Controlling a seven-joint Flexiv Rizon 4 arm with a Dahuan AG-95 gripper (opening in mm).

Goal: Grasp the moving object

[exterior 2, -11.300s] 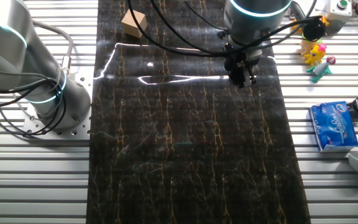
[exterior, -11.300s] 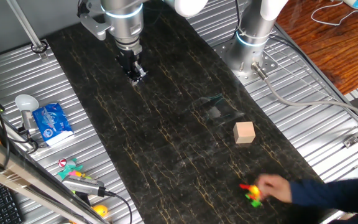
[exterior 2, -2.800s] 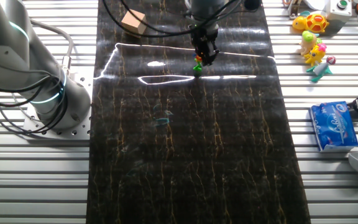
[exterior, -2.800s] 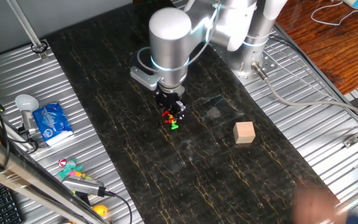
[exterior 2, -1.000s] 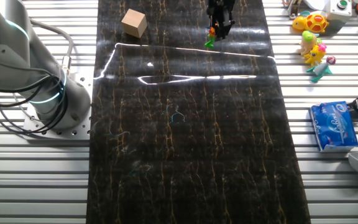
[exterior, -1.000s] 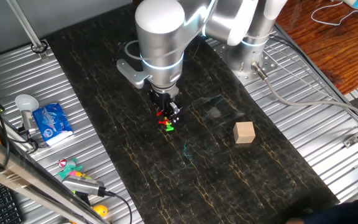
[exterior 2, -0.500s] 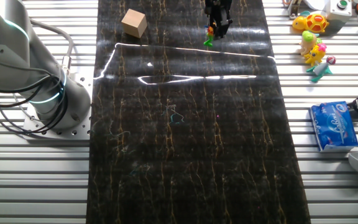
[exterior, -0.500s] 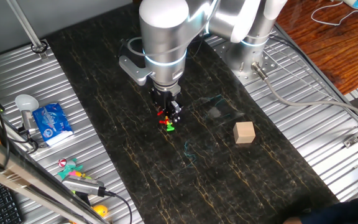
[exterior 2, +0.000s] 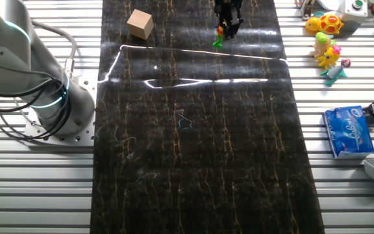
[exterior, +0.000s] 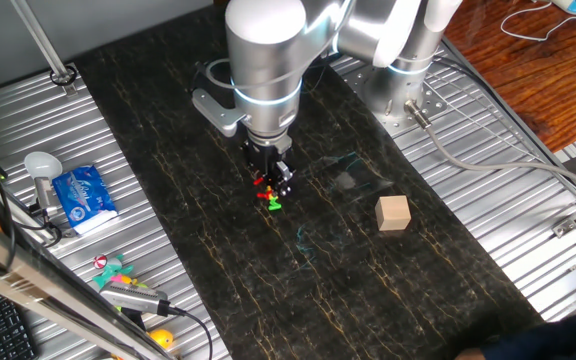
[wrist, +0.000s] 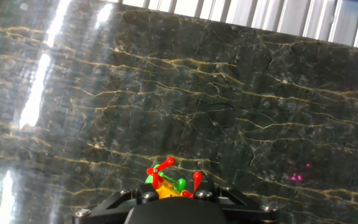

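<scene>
The tiny red, yellow and green plastic toy figure [exterior: 269, 196] sits directly at the tips of the black two-finger gripper [exterior: 272, 185], which is closed on it; in the other fixed view the figure [exterior 2: 219, 38] hangs from the gripper [exterior 2: 224, 30] near the top edge of the frame, and its green end is lowest. The figure is held well clear of the dark marble-patterned mat [exterior: 218, 250]. In the hand view the figure [wrist: 169, 180] lies at 6 o'clock in the frame, just ahead of the gripper's black housing [wrist: 176, 208], with red knobbed limbs splayed toward 11 and 1 o'clock and a green piece between them; its yellow body is mostly hidden by the housing. In one fixed view the figure's long axis runs roughly along the gripper's line, red uppermost, green toward 5 o'clock. The tan wooden cube [exterior: 393, 213] rests on the mat at about 4 o'clock from the figure, well apart. A blue tissue packet [exterior: 83, 197] lies on the ribbed metal table [exterior: 28, 130] at 9 o'clock.
</scene>
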